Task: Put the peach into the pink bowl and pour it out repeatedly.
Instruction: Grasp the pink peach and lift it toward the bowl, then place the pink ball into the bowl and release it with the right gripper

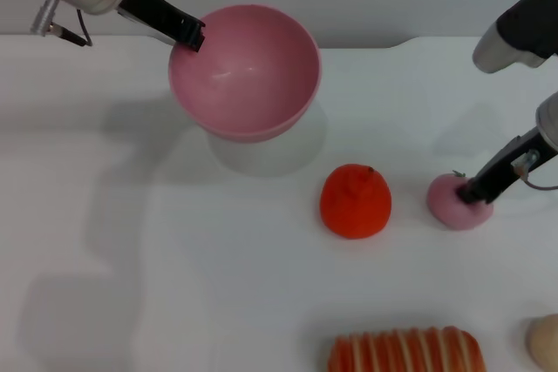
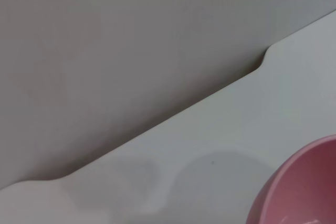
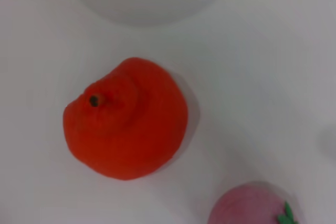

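The pink bowl (image 1: 248, 76) hangs above the white table at the back, tilted with its opening toward me, and nothing lies inside it. My left gripper (image 1: 193, 34) is shut on its far left rim. Only part of the bowl shows in the left wrist view. The small pale pink peach (image 1: 449, 202) with a green stem rests on the table at the right. My right gripper (image 1: 475, 191) comes down onto the peach's right side from the right. The peach (image 3: 252, 205) sits at the edge of the right wrist view.
A larger orange-red fruit (image 1: 355, 202) sits on the table just left of the peach; it fills the middle of the right wrist view (image 3: 126, 119). An orange-and-cream striped item (image 1: 405, 350) lies at the front edge. A pale beige rounded thing (image 1: 545, 341) is at the front right corner.
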You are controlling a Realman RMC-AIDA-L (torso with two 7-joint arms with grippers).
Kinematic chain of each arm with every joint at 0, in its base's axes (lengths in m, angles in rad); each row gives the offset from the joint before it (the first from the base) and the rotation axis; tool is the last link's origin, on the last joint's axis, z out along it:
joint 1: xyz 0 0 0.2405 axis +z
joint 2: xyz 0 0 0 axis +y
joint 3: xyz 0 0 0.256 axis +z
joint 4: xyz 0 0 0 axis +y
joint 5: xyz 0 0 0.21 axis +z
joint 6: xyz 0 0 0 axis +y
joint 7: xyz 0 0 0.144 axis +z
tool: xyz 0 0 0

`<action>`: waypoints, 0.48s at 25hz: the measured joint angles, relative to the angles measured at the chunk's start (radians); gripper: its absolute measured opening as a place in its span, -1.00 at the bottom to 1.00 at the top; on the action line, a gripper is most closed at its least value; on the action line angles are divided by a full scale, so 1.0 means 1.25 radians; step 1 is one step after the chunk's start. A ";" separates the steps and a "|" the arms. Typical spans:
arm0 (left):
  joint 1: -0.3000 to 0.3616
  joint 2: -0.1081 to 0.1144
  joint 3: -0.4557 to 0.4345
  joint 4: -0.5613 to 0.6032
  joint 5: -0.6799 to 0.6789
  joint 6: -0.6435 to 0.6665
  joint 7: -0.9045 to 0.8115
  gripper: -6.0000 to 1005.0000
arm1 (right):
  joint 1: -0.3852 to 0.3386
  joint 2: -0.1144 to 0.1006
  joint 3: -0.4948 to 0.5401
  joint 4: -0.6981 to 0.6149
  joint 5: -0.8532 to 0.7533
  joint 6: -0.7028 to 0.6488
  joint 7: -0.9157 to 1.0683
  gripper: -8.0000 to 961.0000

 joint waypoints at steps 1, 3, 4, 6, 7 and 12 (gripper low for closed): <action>0.000 0.000 0.000 0.000 0.000 0.000 0.000 -0.91 | -0.004 -0.001 0.002 -0.010 0.009 0.000 0.000 -0.80; 0.003 0.000 0.001 0.000 -0.004 -0.002 0.004 -0.91 | -0.014 -0.004 0.007 -0.045 0.037 -0.001 0.001 -0.86; 0.004 0.000 0.001 0.000 -0.006 -0.002 0.006 -0.91 | -0.022 -0.005 0.013 -0.078 0.050 -0.004 0.003 -0.90; 0.005 0.000 0.001 0.000 -0.013 -0.003 0.011 -0.91 | -0.034 -0.005 0.031 -0.150 0.065 -0.009 0.009 -0.92; 0.006 0.000 0.002 -0.001 -0.019 -0.004 0.012 -0.91 | -0.040 -0.005 0.040 -0.193 0.071 -0.012 0.013 -0.92; 0.012 0.000 0.005 -0.001 -0.043 -0.005 0.019 -0.91 | -0.059 -0.005 0.074 -0.398 0.151 -0.019 0.022 -0.90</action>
